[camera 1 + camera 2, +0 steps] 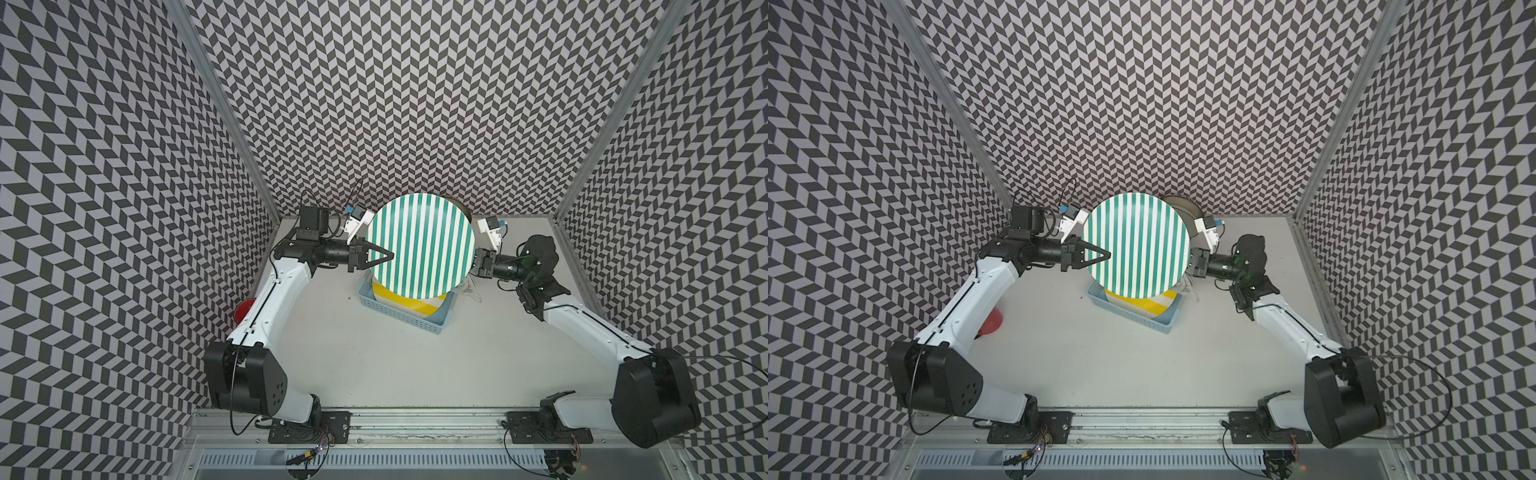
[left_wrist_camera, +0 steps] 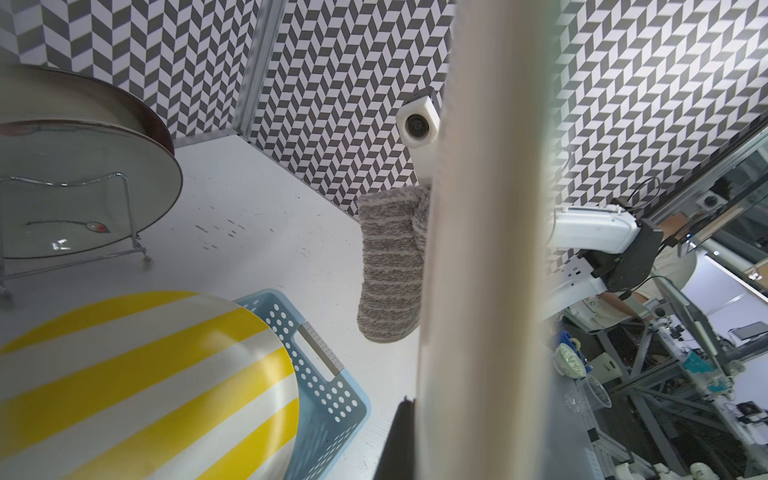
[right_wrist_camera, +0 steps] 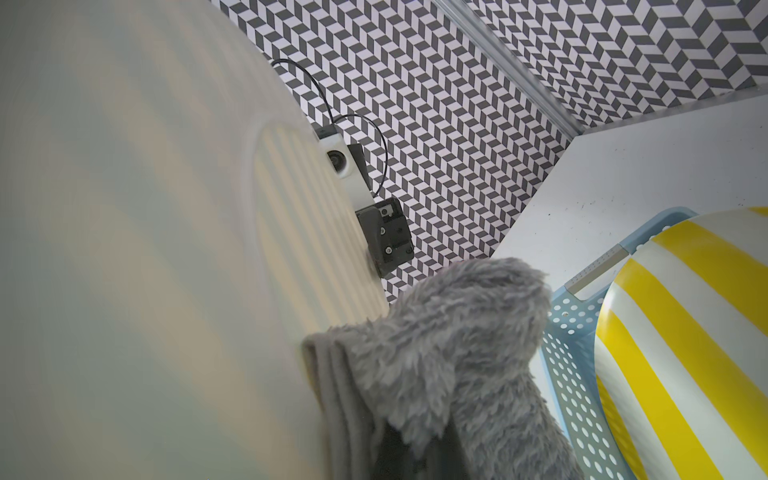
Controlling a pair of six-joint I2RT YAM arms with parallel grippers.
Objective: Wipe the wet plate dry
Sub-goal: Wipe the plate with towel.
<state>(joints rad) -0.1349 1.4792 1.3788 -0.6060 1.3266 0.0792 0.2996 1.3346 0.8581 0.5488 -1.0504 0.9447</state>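
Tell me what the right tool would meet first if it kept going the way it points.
Probably the left tool, clamped on the plate's far rim; the right tool, holding the cloth, points along the plate's underside. Depth is unclear.

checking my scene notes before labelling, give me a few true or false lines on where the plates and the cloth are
1. The green plate lies in the basket. False: the left fingers hold it by its rim above the basket.
2. A yellow plate sits in the basket. True.
3. The cloth lies in the basket. False: it is held up at the green plate's underside.
4. A third plate stands on edge at the back. True.
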